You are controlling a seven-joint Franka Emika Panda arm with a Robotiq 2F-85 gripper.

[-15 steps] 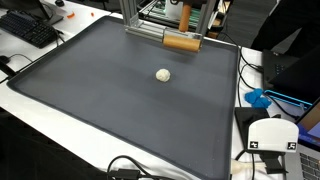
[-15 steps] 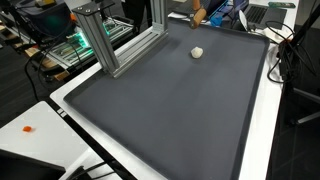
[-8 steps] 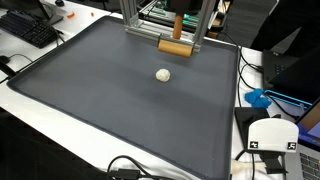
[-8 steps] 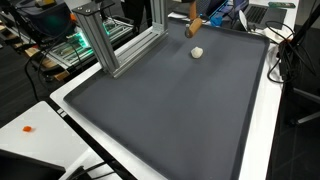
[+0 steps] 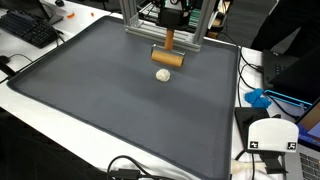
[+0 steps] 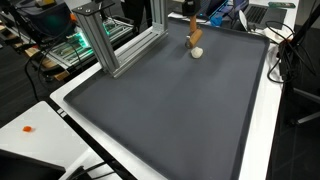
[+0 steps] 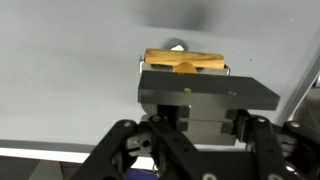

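**Roller carried from the far edge out to the ball**

Since a second ago, the wooden roller (image 5: 168, 58) has come forward from the far rim of the dark mat (image 5: 80, 95), and its head now hangs just behind the small pale ball (image 5: 163, 74). The ball itself has not shifted.

Reading an exterior view from the left, we pass the black keyboard (image 5: 30, 28) off the mat's corner and then a wide stretch of bare mat. Next come the ball and the roller, near the far middle, with the aluminium frame (image 5: 160, 33) behind them. At the right sit a blue object (image 5: 258, 98) and a white box (image 5: 272, 135).

We judge the carry to be largely done. The roller is lifted and brought beside the ball, but we cannot tell whether head and ball touch.

The gripper (image 5: 171, 20) is clenched on the roller's handle from above. In the wrist view the gripper (image 7: 196, 117) shows the head crosswise beyond its fingers. The roller is plain light wood, a short cylinder on a thin upright stick.
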